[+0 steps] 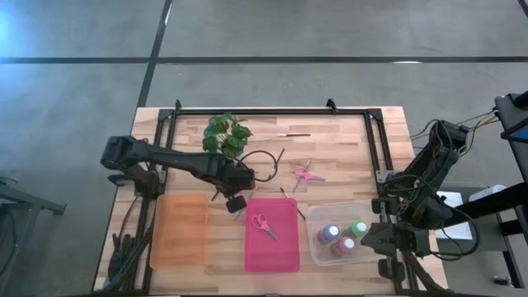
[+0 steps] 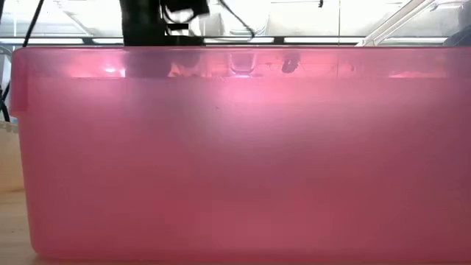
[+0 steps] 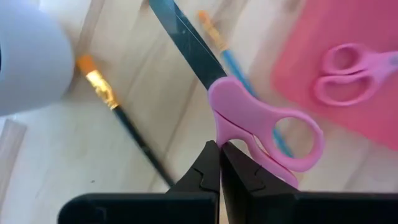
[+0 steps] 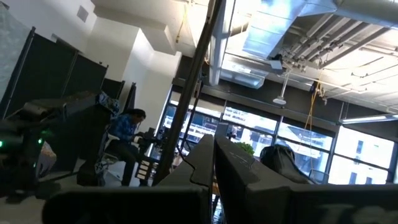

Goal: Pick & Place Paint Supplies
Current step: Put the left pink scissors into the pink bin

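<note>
My left gripper (image 3: pixel 219 146) points down over the table's middle (image 1: pixel 237 191) and is shut on a pair of pink-handled scissors (image 3: pixel 249 118) with dark blades; the high view hides this pair under the arm. A second pair of scissors (image 3: pixel 348 71) lies flat in the pink tray (image 1: pixel 272 247). Paint bottles (image 1: pixel 342 238) stand in a clear tub at the near right. Thin brushes (image 3: pixel 115 106) lie flat on the wood below the gripper. My right gripper (image 4: pixel 214 149) is shut with nothing in it, raised at the table's right edge and aimed up into the room. My left gripper pinches the scissors' pink handle (image 3: pixel 225 127) between its two fingertips, at the edge of a finger loop close to where the blades begin. The fingers come from above, pointing down. The scissors sit roughly level and clear of the table, blades pointing away from the fingers.
An orange tray (image 1: pixel 180 229) sits left of the pink tray, whose wall (image 2: pixel 235 147) fills the low view. A third pair of scissors (image 1: pixel 307 173) lies on the wood right of centre. A leafy plant (image 1: pixel 227 134) and a lone brush (image 1: pixel 293 134) are at the far side.
</note>
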`<action>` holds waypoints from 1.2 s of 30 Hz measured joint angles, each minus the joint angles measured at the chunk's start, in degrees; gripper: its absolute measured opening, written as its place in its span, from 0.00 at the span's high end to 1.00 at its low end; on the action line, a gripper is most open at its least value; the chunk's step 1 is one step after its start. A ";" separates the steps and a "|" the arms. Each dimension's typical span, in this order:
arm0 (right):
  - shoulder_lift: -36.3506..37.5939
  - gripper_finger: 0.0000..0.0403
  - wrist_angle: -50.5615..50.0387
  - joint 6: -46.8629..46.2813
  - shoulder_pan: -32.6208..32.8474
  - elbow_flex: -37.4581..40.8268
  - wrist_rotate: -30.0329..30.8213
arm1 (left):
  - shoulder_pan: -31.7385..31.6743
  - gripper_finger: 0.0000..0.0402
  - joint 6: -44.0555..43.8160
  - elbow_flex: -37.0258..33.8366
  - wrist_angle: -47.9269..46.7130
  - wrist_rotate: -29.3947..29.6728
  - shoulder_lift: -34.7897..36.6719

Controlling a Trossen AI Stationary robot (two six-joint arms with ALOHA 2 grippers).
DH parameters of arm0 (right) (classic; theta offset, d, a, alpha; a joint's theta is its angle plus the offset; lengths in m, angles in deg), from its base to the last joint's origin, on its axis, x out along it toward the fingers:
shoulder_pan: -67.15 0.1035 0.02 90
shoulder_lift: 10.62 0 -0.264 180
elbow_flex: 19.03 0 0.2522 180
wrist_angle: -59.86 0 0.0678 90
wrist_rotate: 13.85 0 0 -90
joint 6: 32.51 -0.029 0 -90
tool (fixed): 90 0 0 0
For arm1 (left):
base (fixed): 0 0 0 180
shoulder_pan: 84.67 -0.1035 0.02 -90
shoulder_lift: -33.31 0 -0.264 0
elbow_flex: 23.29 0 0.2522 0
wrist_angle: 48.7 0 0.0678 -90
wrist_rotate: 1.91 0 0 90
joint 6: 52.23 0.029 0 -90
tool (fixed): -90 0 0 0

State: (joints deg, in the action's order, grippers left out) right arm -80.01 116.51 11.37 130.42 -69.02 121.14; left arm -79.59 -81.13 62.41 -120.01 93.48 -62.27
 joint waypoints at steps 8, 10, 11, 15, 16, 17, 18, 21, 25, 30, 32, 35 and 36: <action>0.00 0.98 0.00 0.04 0.00 0.00 0.00 | 4.31 0.99 0.16 5.62 3.73 -1.37 -0.11; 0.00 0.98 0.00 0.04 0.00 0.00 0.00 | 5.23 0.99 -1.30 5.88 4.70 -1.53 -0.14; 0.00 0.98 -0.01 0.04 0.00 0.00 0.00 | 5.68 0.99 -1.61 5.89 5.60 -1.55 -0.14; 0.00 0.98 0.00 0.07 0.00 0.00 0.00 | 7.69 0.99 -2.93 5.60 7.59 -1.99 -0.42; 0.00 0.98 0.00 0.11 0.00 0.00 0.00 | 8.18 0.99 -3.21 5.62 8.92 -2.00 -0.85; 0.00 0.98 -0.02 0.21 0.00 0.00 0.00 | 8.66 0.99 -3.77 5.62 10.08 -2.13 -1.05; 0.00 0.98 -0.02 0.21 0.00 0.00 0.00 | 9.09 0.99 -4.34 5.62 10.46 -2.23 -1.31; -0.01 0.98 -0.05 0.07 0.00 -0.02 -0.02 | 9.92 0.99 -5.57 5.79 14.20 -3.18 -2.67; -0.02 0.98 -0.19 -0.15 0.00 -0.04 -0.07 | 10.59 0.99 -7.19 5.77 16.15 -3.95 -5.14; -0.02 0.98 -0.13 -0.16 0.00 -0.04 -0.04 | 10.90 0.99 -8.05 5.78 18.15 -4.15 -8.05; -0.02 0.98 -0.15 -0.15 0.00 -0.04 -0.04 | 11.08 0.99 -8.05 5.74 19.02 -4.57 -9.15; -0.02 0.98 -0.15 -0.15 0.00 -0.04 -0.04 | 11.14 0.99 -7.98 5.73 20.44 -5.26 -10.47; -0.02 0.98 -0.15 -0.17 0.00 -0.04 -0.05 | 11.14 0.99 -7.94 5.72 20.26 -5.48 -10.93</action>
State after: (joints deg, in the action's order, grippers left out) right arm -80.03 116.36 11.19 130.42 -69.06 121.10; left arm -68.45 -89.07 68.13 -99.74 88.00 -73.21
